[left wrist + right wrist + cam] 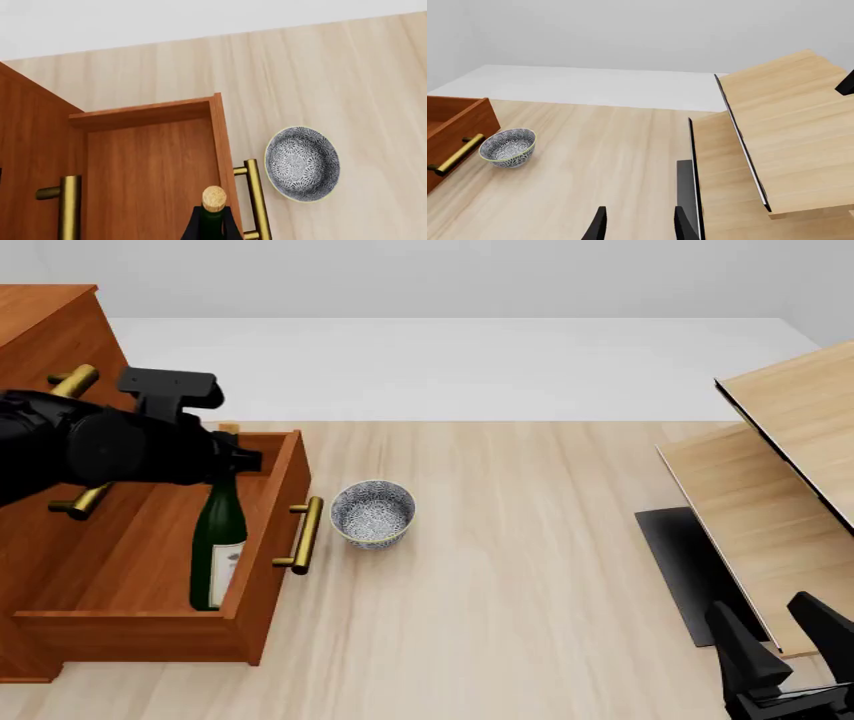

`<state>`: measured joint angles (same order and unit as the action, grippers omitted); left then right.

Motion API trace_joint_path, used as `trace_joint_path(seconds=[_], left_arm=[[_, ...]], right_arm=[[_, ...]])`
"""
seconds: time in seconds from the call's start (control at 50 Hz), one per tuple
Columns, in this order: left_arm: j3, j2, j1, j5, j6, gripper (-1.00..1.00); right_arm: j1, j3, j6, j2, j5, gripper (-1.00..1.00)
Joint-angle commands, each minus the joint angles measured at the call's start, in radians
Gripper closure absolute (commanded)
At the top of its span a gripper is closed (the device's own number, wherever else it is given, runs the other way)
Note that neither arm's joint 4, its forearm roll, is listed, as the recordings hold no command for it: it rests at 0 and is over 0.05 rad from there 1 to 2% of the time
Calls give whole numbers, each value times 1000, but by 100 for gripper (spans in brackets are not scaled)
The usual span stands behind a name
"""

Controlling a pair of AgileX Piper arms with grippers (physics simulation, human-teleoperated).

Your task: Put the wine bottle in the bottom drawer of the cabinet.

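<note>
The left gripper (230,462) is clenched on the neck of the bottle (218,540), which stands upright inside the open drawer (267,570), near its front wall. The right gripper (636,225) is released.

The left gripper (230,462) holds the wine bottle (219,537) upright inside the open bottom drawer (160,625); a patterned bowl (372,513) sits just beside its handle (303,535).

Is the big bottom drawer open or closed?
Open. The bottom drawer sticks out from the cabinet, with the wine bottle standing inside.
</note>
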<state>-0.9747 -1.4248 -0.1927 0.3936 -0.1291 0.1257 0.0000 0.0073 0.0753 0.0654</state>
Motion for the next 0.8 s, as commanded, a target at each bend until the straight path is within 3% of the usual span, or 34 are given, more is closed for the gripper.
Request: trace_joint_path(seconds=[0.02, 0.36, 0.8], left_arm=[[37, -44, -13, -18, 3, 100], [24, -129, 25, -73, -56, 100], [30, -220, 65, -134, -45, 100]], right_arm=[[-1, 0, -1, -1, 2, -100], [-4, 0, -1, -5, 11, -100], [-4, 0, -2, 4, 7, -100]])
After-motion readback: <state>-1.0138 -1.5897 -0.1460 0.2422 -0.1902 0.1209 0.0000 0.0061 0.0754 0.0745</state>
